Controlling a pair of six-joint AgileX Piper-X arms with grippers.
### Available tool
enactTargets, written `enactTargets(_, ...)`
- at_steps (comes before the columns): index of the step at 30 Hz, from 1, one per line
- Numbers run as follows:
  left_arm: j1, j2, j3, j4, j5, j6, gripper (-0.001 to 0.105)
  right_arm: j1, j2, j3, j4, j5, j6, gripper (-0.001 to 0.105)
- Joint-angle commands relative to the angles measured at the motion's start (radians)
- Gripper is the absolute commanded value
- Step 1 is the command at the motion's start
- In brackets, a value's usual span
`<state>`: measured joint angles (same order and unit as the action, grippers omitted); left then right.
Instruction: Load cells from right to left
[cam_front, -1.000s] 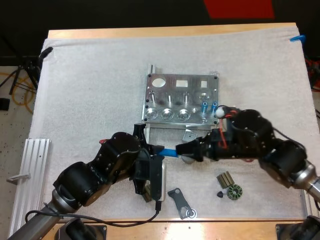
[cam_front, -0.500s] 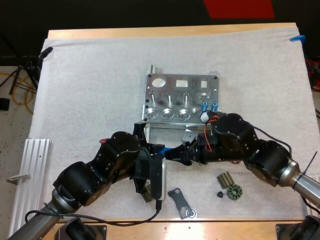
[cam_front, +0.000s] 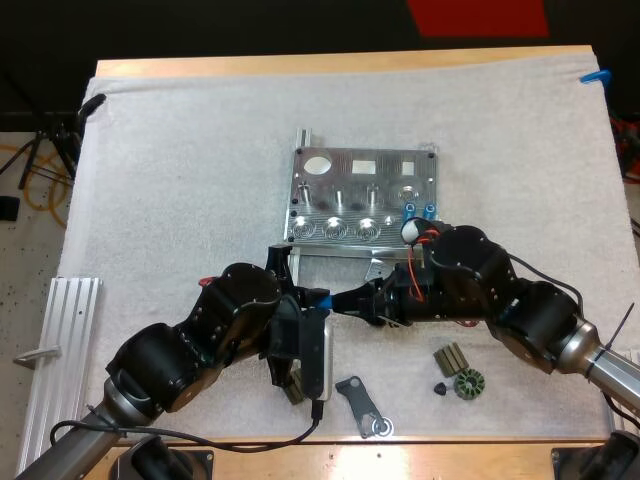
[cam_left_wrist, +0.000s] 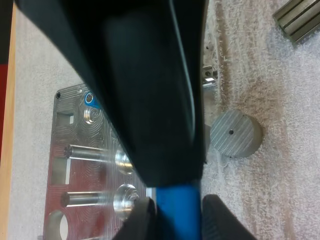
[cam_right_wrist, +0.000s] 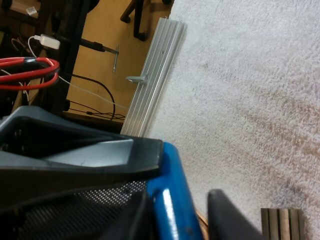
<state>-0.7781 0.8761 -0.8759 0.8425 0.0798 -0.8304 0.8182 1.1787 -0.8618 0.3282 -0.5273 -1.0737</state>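
A blue piece is held level in front of the metal fixture, my left gripper shut on one end of it. In the left wrist view its fingers press the blue piece from both sides. My right gripper has come in from the right. It stands open around the other end of the blue piece, with a gap of mat showing beside one finger. Two blue cylinders stand upright at the fixture's right front corner.
Small dark parts and a flat metal bracket lie on the mat near the front edge. A ribbed aluminium rail lies at the front left. A round grey disc sits beside the fixture.
My right gripper has moved left along the blue piece until it nearly meets my left gripper. The left arm has stayed still.
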Motion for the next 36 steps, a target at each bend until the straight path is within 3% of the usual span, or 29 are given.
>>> enactTargets(1,0.002,-0.006,-0.001,-0.009,0.005,-0.011,0.008,0.001,-0.005,-0.004,-0.011,0.000,0.000,0.016)
enactTargets(14,0.002,-0.006,-0.001,-0.009,0.006,-0.011,0.008,0.001,-0.005,-0.004,-0.011,0.000,-0.006,0.013)
enactTargets(17,0.002,-0.006,-0.001,-0.009,0.006,-0.044,0.010,0.001,-0.005,-0.004,-0.011,0.000,-0.006,0.013)
enactTargets(20,0.002,-0.006,-0.001,-0.001,0.006,-0.087,0.024,0.001,-0.005,-0.004,-0.011,0.000,-0.034,0.013)
enactTargets(22,0.002,-0.011,-0.001,0.008,0.006,-0.089,0.040,0.001,-0.005,-0.004,-0.011,0.000,-0.059,0.013)
enactTargets(25,0.002,-0.011,-0.001,0.018,0.006,-0.114,0.052,0.001,-0.005,-0.004,-0.011,0.000,-0.069,0.013)
enactTargets(31,0.002,-0.011,-0.051,0.098,0.006,-0.264,0.055,0.001,-0.005,-0.004,-0.002,0.000,-0.078,0.013)
enactTargets(36,0.002,-0.013,-0.110,0.202,0.006,-0.309,0.055,0.001,-0.005,-0.006,0.044,0.000,-0.128,0.013)
